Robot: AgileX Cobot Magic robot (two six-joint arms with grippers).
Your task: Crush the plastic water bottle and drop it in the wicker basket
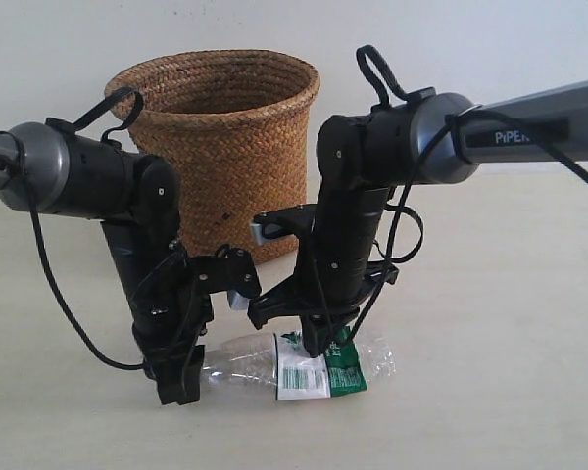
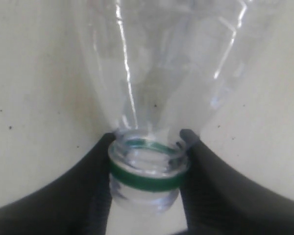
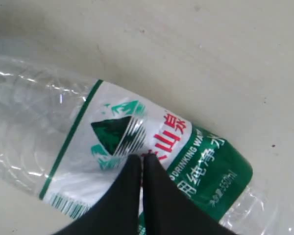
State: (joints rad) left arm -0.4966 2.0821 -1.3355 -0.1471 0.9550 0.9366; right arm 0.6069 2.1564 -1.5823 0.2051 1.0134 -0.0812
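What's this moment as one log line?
left gripper: shut on plastic water bottle neck | right gripper: shut, tips at label | wicker basket: upright behind

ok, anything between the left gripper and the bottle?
Nothing. In the left wrist view the left gripper has its fingers pressed against both sides of the bottle neck, at the green ring.

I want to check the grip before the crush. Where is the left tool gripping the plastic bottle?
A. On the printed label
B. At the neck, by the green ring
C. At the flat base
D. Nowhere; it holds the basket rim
B: the left wrist view shows the left tool closed with one finger on each side of the neck of the plastic water bottle, at its green ring.
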